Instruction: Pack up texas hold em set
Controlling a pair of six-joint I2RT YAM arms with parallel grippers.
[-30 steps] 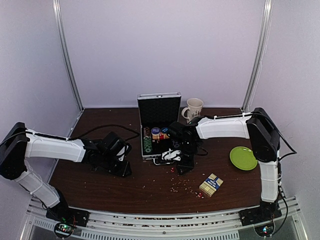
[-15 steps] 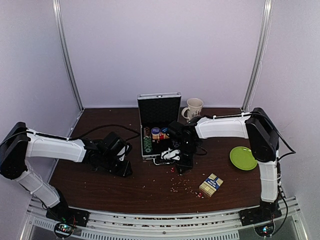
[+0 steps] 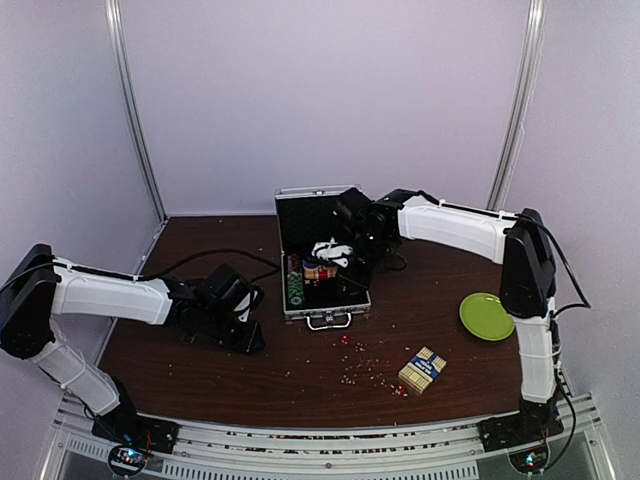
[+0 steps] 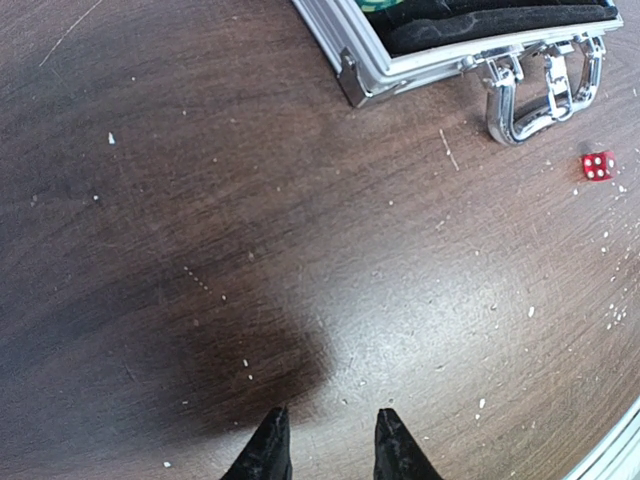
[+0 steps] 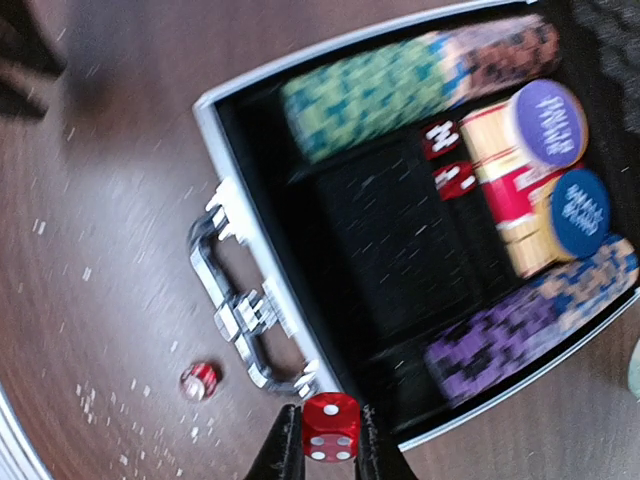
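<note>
The case (image 3: 318, 296) lies open in the middle of the desk (image 3: 200, 370), nearer the far edge, with its lid (image 3: 318, 216) upright and its handle (image 3: 329, 322) facing the near edge. The right jaws hang over the open case, clenched on a single red die (image 5: 331, 427) pinched between the fingertips (image 5: 284, 447). Inside the case, chips (image 5: 370, 93) lie in rows along both sides, a red card box with two round blind buttons on it sits between them, and two dice (image 5: 447, 160) lie in the middle beside that box. Other loose dice (image 3: 346, 341) are scattered on the desk between the case and the near edge. The other card box (image 3: 423, 369) lies flat near the near edge, right of centre. A green plate (image 3: 487, 316) sits close to the right edge. The left jaws are low over bare desk, left of the case toward the left edge, parted and grasping nothing.
</note>
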